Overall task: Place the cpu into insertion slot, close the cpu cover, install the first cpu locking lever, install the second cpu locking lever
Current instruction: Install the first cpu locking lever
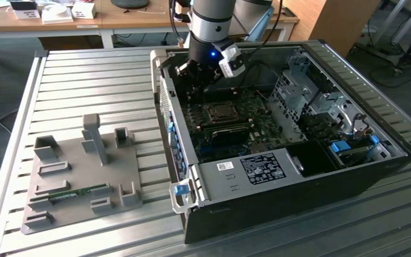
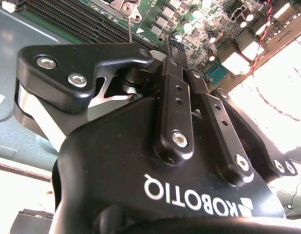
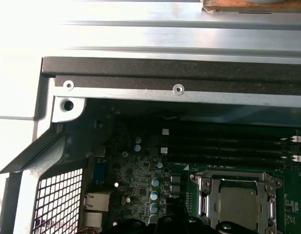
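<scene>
The insertion slot (image 1: 220,113) sits on the green motherboard inside the open black computer case (image 1: 284,214). In the first wrist view the greyish cpu (image 3: 240,204) lies in the slot, and the silvery cpu cover (image 3: 209,187) is folded down flat around it. My gripper (image 1: 192,88) hangs inside the case, beside the slot on its far side toward the exterior view's left, above the board near the case wall. In the second wrist view its fingertips (image 2: 171,48) meet, shut with nothing between them. A thin metal lever rod (image 2: 129,30) stands just beyond the tips.
The case's metal walls (image 1: 164,101) and drive cage (image 1: 312,96) close in around the board. Long dark memory slots (image 3: 228,144) run beside the socket. On the slatted table, a grey fixture plate (image 1: 84,176) holds a green memory stick (image 1: 70,193) at the exterior view's left.
</scene>
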### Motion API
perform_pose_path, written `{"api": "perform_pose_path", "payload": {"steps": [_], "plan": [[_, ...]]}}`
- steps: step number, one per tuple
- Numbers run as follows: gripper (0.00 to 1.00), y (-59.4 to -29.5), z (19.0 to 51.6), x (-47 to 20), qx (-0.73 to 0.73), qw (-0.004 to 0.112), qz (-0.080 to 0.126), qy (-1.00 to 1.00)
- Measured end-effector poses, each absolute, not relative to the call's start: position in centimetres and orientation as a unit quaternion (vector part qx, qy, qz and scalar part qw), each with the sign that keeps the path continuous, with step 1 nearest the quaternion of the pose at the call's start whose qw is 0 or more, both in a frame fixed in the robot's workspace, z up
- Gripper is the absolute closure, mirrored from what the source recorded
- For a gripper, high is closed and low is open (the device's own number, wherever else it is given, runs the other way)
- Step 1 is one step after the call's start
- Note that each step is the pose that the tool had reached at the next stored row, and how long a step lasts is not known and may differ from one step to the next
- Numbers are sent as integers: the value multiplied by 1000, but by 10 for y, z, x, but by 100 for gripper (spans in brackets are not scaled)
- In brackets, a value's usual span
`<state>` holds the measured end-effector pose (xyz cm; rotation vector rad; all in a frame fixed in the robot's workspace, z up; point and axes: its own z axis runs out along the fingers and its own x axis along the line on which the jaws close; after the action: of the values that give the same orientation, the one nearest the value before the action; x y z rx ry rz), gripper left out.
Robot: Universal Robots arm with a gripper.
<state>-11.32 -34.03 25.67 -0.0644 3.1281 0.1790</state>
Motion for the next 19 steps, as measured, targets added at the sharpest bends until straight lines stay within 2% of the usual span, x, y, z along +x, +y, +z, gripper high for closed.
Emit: {"api": "perform_pose_path", "payload": {"steps": [19], "plan": [[89,-340,256,-116,-21,4,58,998]]}}
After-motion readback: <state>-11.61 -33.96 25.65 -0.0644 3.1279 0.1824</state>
